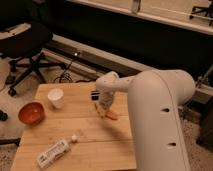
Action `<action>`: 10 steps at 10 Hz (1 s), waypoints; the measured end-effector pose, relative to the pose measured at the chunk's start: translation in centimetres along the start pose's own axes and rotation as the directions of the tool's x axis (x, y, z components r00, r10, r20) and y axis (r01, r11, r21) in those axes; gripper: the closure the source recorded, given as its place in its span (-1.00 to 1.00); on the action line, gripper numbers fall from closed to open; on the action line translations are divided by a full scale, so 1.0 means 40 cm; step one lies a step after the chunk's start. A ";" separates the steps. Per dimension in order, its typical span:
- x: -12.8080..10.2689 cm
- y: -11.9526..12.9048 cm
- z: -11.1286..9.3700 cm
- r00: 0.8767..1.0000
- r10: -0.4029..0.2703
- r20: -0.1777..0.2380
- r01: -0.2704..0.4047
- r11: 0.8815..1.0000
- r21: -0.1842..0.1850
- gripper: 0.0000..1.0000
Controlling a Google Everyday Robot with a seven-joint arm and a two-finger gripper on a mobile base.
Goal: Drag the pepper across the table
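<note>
Clearly orange-red and tapered, the pepper is held in the gripper just above the table.

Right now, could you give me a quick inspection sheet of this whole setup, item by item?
Surface: light wooden table of wide planks.
Job's things: small orange-red pepper held just above the table near its right side, in the tool.
Clutter: white cup upright at the back left; red-orange bowl at the left edge; plastic bottle lying on its side near the front, its small cap beside it.
Tool: the tool is closed on the pepper, under the white arm.
Cables: dark cables on the floor behind the table.
Surroundings: black office chair back left.
</note>
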 end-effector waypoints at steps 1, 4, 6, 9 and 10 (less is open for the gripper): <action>0.011 -0.009 -0.001 1.000 0.009 -0.001 -0.009 1.000 0.003 0.20; 0.051 -0.035 -0.004 0.999 0.041 -0.005 -0.041 0.999 0.011 0.20; 0.068 -0.043 -0.002 0.998 0.059 -0.004 -0.059 0.998 0.011 0.20; 0.111 -0.064 -0.001 0.994 0.113 0.004 -0.113 0.993 0.020 0.20; 0.123 -0.068 -0.001 0.991 0.130 0.008 -0.130 0.991 0.022 0.20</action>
